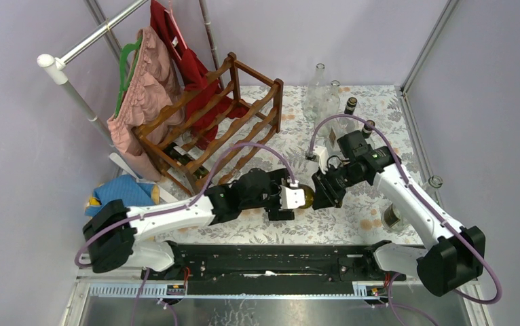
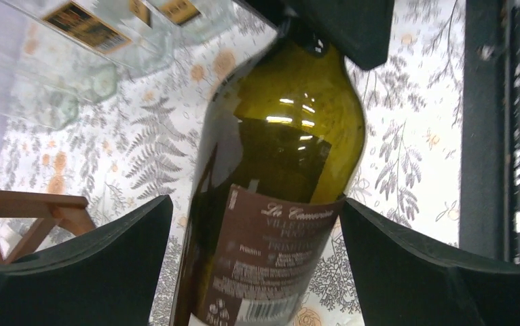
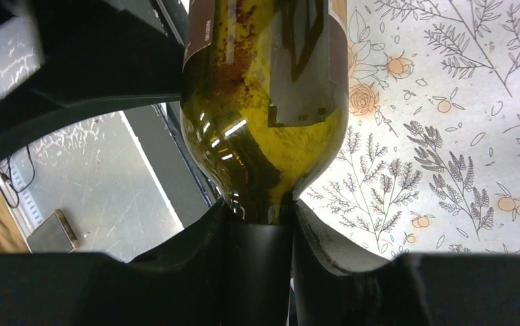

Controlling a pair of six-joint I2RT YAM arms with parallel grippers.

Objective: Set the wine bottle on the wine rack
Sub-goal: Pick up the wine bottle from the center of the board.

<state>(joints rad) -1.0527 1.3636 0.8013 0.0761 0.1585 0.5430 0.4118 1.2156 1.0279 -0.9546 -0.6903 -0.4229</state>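
Observation:
A dark olive-green wine bottle [image 1: 303,197] with a brown label hangs level over the floral tablecloth between my two grippers. The right gripper [image 1: 322,190] is shut on its black-capped neck, which the right wrist view shows pinched between the fingers [image 3: 261,210] below the bottle's shoulder [image 3: 264,102]. Around the bottle's labelled body [image 2: 277,170] my left gripper [image 2: 256,204] stands open: the left finger is clear of the glass, the right finger is at the label's edge. The reddish-brown wine rack [image 1: 210,125] stands tilted at the back left, and a corner of it [image 2: 26,204] shows in the left wrist view.
Pink and red garments [image 1: 142,88] hang from a white rail beside the rack. Several clear and dark bottles [image 1: 328,102] stand at the back. A clear glass [image 1: 435,181] bottle sits at the right edge. A blue cloth [image 1: 118,193] lies at the left.

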